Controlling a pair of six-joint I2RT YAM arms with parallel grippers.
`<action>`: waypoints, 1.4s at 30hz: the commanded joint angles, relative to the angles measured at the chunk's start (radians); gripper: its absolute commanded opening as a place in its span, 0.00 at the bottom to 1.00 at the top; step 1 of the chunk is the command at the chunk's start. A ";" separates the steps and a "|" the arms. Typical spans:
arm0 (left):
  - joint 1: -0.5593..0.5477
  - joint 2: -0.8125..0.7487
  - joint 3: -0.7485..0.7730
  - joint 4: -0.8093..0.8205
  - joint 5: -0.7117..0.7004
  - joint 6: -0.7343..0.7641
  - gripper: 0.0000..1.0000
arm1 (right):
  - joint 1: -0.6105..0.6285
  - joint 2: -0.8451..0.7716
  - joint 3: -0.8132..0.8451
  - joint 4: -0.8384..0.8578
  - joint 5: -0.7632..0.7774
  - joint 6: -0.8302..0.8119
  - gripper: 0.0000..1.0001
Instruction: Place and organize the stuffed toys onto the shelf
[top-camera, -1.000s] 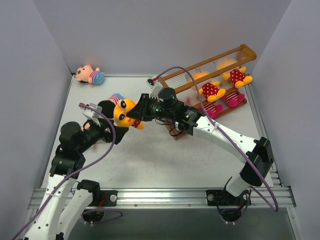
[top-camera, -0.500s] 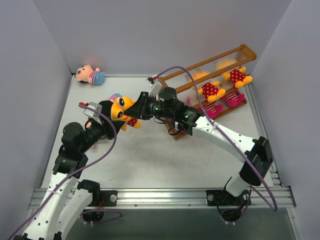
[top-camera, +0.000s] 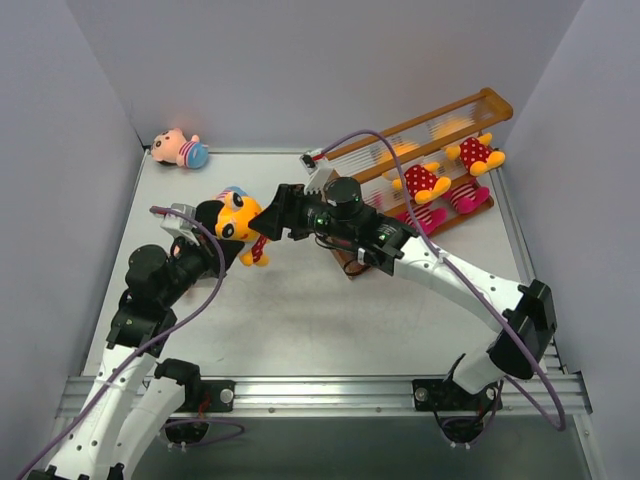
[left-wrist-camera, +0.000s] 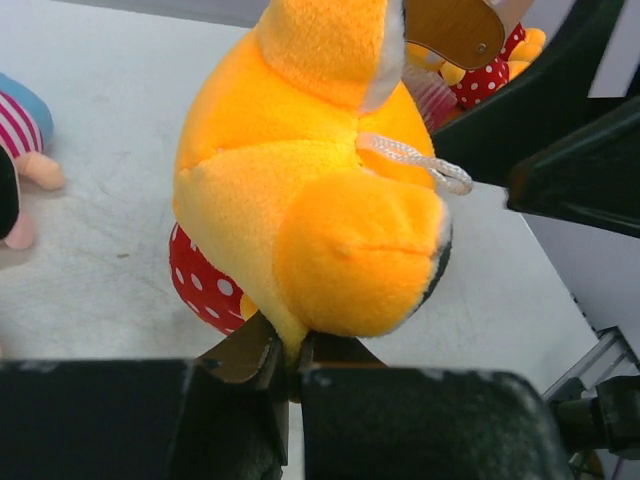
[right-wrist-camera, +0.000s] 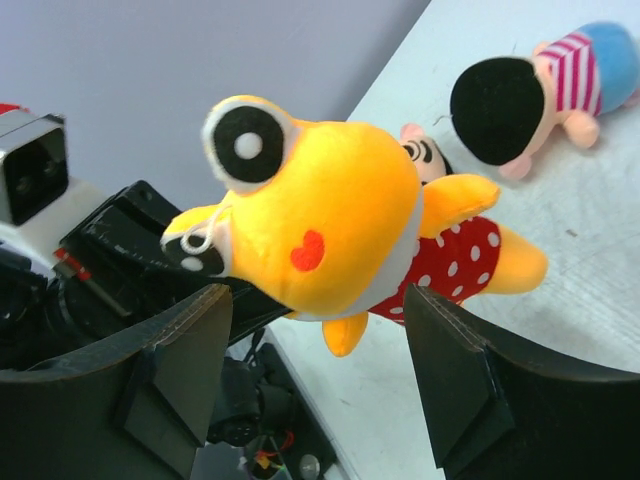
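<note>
A yellow bear in red polka-dots hangs above the table between both arms. My left gripper is shut on it, pinching a fold of its yellow plush at the jaws. My right gripper is open, its fingers standing apart on either side of the bear without touching it. The shelf stands at the back right, holding two yellow bears and striped magenta-limbed toys. A boy doll lies at the back left, another on the table under the bear.
The grey side walls close in the table on the left and right. The shelf's near end sits right behind my right forearm. The metal rail with both arm bases runs along the front edge.
My right gripper has opened and let go of the yellow bear. My left gripper has shut on it, and the bear has shifted slightly left and back.
</note>
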 joint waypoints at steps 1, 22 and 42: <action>0.001 0.004 0.037 -0.033 -0.050 -0.142 0.02 | 0.006 -0.118 -0.029 0.027 0.076 -0.139 0.70; 0.003 0.093 0.125 0.074 0.056 -0.544 0.02 | 0.024 -0.294 -0.405 0.099 0.009 -0.537 0.72; 0.001 0.120 0.090 0.150 0.116 -0.621 0.02 | 0.044 -0.183 -0.367 0.177 -0.008 -0.571 0.68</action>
